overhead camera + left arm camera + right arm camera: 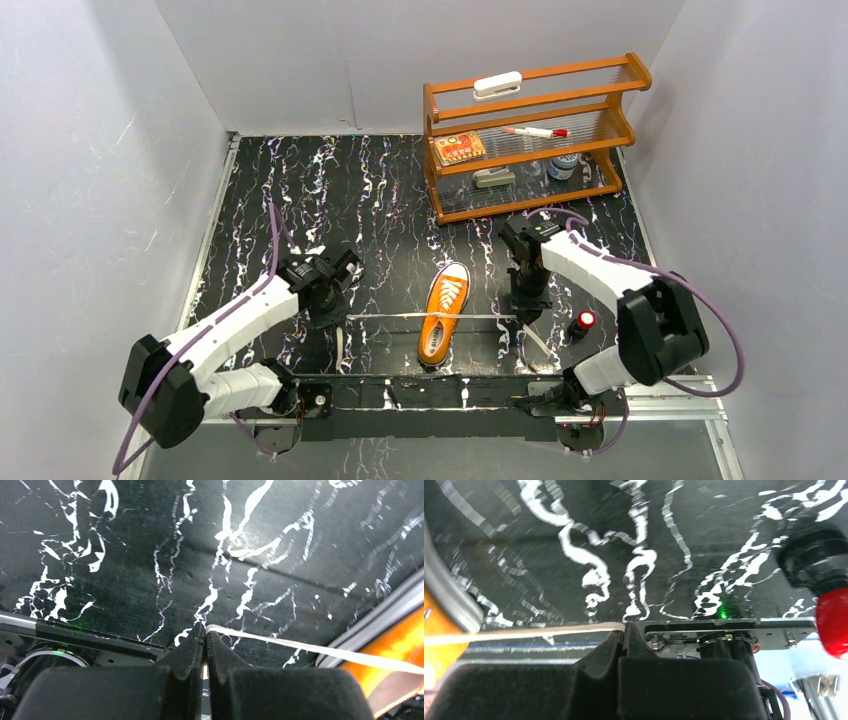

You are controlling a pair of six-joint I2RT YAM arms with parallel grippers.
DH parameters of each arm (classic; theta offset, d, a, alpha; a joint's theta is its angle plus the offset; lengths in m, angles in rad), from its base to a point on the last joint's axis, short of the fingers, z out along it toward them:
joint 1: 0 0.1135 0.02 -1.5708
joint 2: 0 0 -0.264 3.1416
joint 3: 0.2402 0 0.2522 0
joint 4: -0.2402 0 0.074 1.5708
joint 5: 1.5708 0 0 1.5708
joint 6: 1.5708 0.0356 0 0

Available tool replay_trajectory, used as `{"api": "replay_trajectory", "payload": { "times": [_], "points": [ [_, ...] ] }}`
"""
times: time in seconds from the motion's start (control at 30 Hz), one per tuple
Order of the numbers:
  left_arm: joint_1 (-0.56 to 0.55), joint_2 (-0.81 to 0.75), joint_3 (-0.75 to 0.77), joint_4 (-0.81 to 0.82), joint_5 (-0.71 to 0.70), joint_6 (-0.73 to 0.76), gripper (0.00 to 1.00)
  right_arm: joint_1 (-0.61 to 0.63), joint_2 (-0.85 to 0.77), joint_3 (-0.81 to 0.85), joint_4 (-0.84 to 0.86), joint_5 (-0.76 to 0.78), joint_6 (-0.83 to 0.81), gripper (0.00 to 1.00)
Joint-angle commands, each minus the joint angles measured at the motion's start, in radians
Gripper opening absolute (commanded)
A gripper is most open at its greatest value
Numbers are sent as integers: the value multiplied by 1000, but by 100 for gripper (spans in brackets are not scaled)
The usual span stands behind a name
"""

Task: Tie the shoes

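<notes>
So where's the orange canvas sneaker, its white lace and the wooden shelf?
orange canvas sneaker (444, 312), top view, mid upper.
white lace (300, 646), left wrist view, taut middle.
wooden shelf (431, 130), top view, left post.

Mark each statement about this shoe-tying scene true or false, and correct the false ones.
1. The left gripper and the right gripper each pinch a white lace. True.
2. The sneaker lies on the shelf. False: it sits on the table, between the arms.
3. The sneaker is already tied in a bow. False: each lace runs out sideways, untied.
4. A red-capped object stands to the right of the sneaker. True.
</notes>
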Motion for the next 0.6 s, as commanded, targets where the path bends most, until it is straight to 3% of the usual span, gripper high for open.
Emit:
{"api": "replay_trajectory", "payload": {
  "times": [0.0, 0.2, 0.27, 0.5, 0.57],
  "points": [
    [90, 50, 10, -52, -19, -2, 0, -76, 75, -13, 16, 200, 94, 0],
    [299, 121, -18, 21, 47, 120, 0, -130, 137, 60, 29, 435, 134, 0],
    [332, 111, -31, 82, 114, 164, 0, -130, 124, 79, 85, 454, 79, 0],
    [333, 92, -19, 118, 368, 302, 0, -125, 15, 80, 315, 117, -190, 0],
    [333, 50, 0, 88, 366, 317, 28, -125, 6, 92, 301, 84, -209, 0]
  ]
}}
